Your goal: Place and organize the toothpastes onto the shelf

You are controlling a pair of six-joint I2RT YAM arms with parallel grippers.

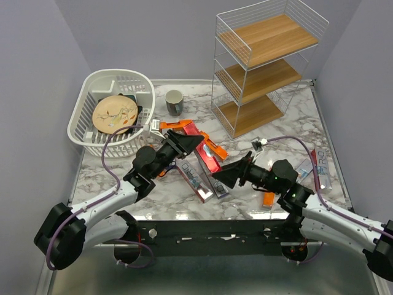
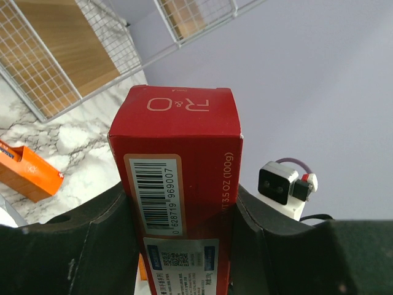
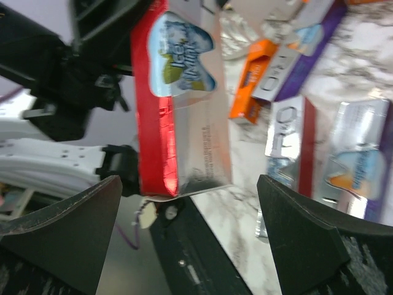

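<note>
My left gripper (image 1: 183,142) (image 2: 178,206) is shut on a red and silver toothpaste box (image 1: 206,155) (image 2: 178,153) and holds it lifted, slanting toward the right arm. The box's far end (image 3: 181,104) sits just beyond my right gripper (image 1: 225,176) (image 3: 188,181), whose jaws stand wide open and touch nothing. Other toothpastes lie flat on the marble: silver-red ones (image 1: 195,179) (image 3: 288,138), orange ones (image 1: 213,148) (image 2: 27,172), silver-purple ones (image 1: 319,167). The shelf (image 1: 264,67) (image 2: 67,49) stands at the back right, its three wooden boards bare.
A white plastic basket (image 1: 92,134) with a plate stands at the back left. A grey mug (image 1: 174,102) sits between it and the shelf. One orange box (image 1: 268,198) lies under the right arm, near the front edge.
</note>
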